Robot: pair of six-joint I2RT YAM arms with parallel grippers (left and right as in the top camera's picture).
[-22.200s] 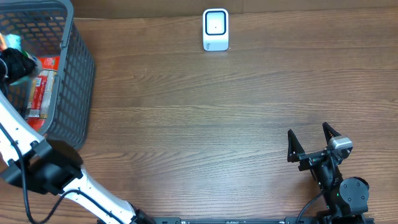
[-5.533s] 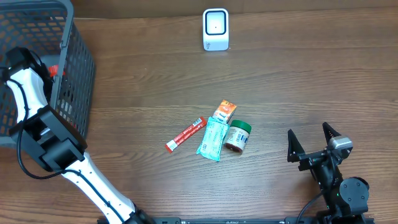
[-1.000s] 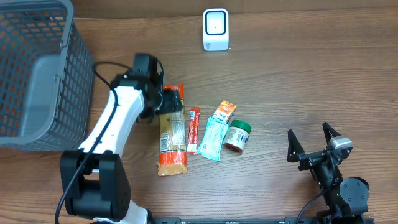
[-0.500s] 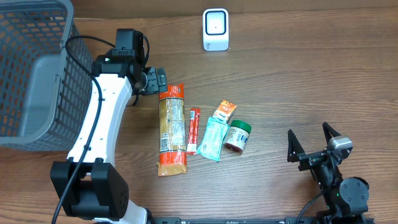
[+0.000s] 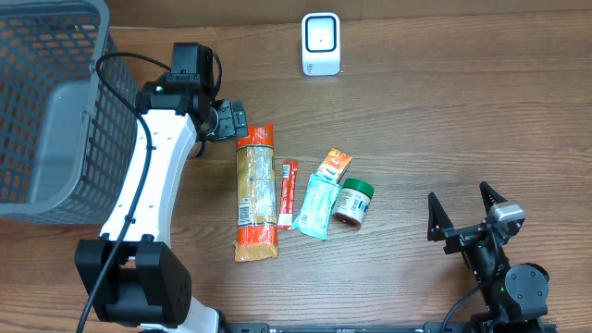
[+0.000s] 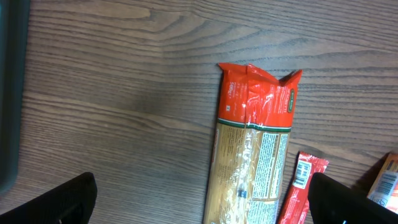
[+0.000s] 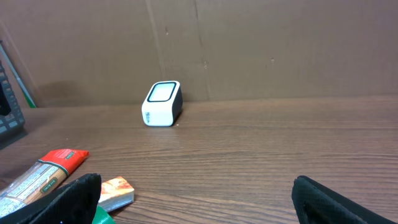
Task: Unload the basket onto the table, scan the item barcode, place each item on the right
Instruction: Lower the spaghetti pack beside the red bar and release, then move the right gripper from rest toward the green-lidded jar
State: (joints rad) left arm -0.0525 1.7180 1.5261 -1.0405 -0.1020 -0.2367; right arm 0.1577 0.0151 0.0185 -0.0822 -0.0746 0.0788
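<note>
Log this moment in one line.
left gripper: open, empty, beside pasta pack | right gripper: open, empty | scanner: nothing in front | scan: not done

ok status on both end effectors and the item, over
Left end effector open, empty, just off top end of pasta packet. Right end effector open, parked. Nothing between packet and scanner.

Your left gripper [image 5: 233, 121] sits with jaws spread just past the far end of the pasta packet [image 5: 255, 192], and the basket [image 5: 118, 111] wall stands close on its left. Bare table [image 5: 435, 111] runs from there to the scanner [image 5: 321, 44] at the back edge. Mid-table, the packet, red sachet [image 5: 287, 192], teal pouch [image 5: 316, 205], orange packet [image 5: 335, 165] and jar [image 5: 352, 202] lie crowded side by side. Your right gripper [image 5: 462, 215], jaws spread, has bare wood all round.
</note>
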